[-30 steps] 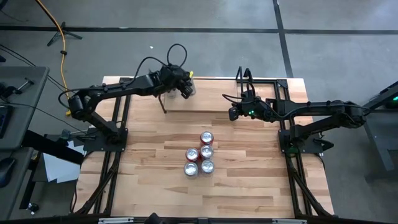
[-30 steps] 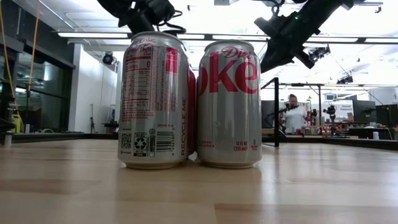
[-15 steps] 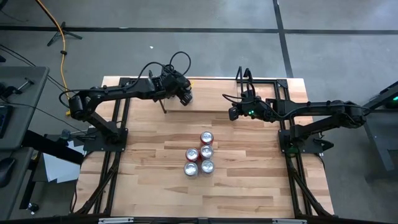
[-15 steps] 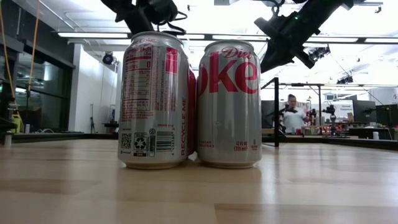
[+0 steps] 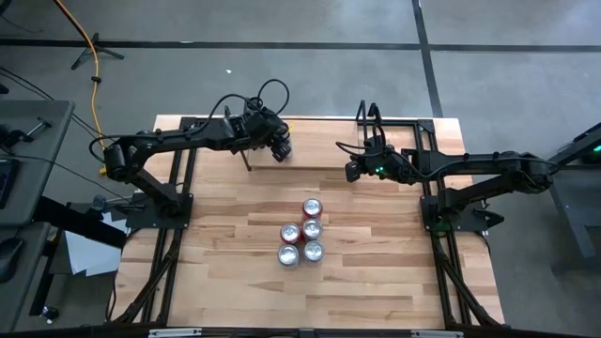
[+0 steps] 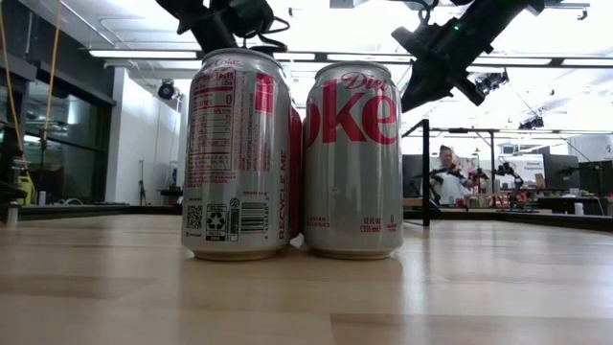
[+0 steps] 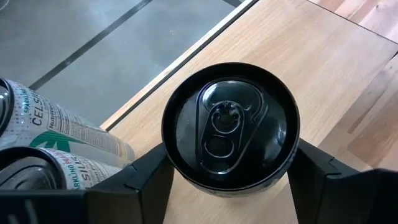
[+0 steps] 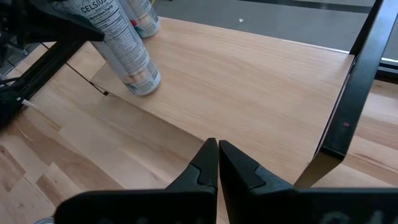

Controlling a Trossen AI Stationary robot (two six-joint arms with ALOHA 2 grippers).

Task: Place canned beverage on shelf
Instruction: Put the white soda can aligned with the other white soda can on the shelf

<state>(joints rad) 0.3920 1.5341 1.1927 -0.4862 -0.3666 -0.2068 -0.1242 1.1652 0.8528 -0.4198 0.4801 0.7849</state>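
Note:
A slim Celsius can with a black top (image 7: 230, 127) stands upright at the left end of the shelf (image 5: 319, 150), a pale plank on thin black rods. It also shows in the right wrist view (image 8: 127, 50). My left gripper (image 5: 279, 145) is above it, shut on it. Two more Celsius cans (image 7: 56, 137) stand close beside it on the shelf. Several Diet Coke cans (image 5: 302, 241) stand in a cluster at the table's middle. My right gripper (image 8: 217, 162) is shut and empty, over the shelf's right part (image 5: 349, 171). My left gripper pinches the Celsius can between its two fingers (image 7: 149, 180), one on each side of the wall just below the top rim (image 7: 292, 155). The fingers come from above, pointing down. The can is upright, its bottom (image 8: 144, 84) at the plank; whether it rests there I cannot tell.
The shelf's black upright (image 8: 348, 93) stands close to my right gripper. The plank between the two grippers is bare (image 8: 249, 81). In the low view two Diet Coke cans (image 6: 352, 158) fill the foreground. A person (image 6: 445, 172) is in the room far behind the table.
My left gripper has gone a little toward the table's near edge with the Celsius can and tipped more upright. The can's pale side showed from above a second ago; now only its dark top shows under the gripper.

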